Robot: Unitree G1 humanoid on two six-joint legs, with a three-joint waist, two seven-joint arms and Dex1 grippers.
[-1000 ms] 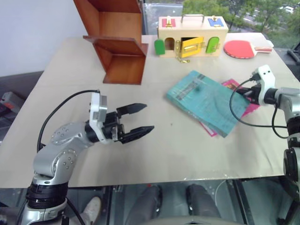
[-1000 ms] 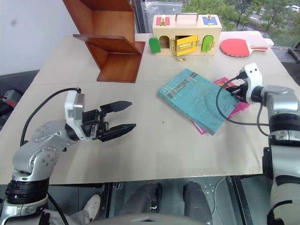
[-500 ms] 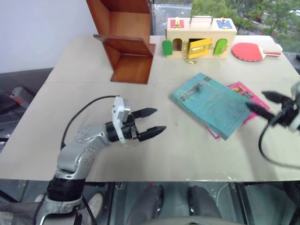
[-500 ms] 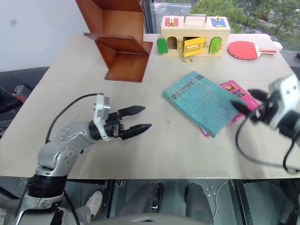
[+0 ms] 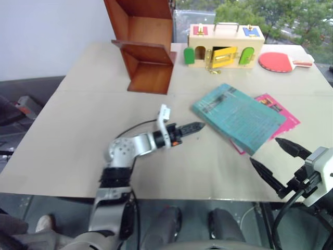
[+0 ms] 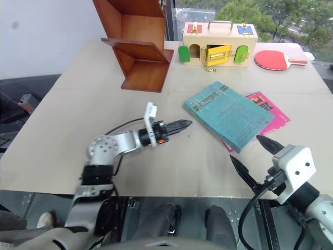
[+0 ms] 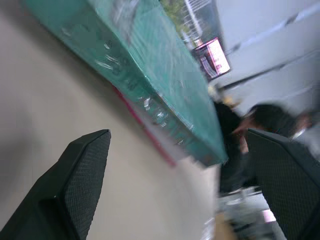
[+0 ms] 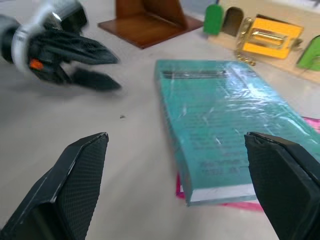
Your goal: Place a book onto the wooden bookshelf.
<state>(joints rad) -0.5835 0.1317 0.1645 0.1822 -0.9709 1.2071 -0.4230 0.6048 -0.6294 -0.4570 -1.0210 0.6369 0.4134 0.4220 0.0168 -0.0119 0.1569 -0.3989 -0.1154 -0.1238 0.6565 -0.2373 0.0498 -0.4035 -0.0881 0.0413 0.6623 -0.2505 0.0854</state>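
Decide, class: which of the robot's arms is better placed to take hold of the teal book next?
Probably left: the left gripper, open, points at the teal book from just beside its near corner. The right gripper hangs open over the table's front right part.

A glossy, film-like sheen is shown by the teal book. Polished reddish wood is seen on the wooden bookshelf. The table is covered in matt beige. Matt, finely textured black pads are seen.
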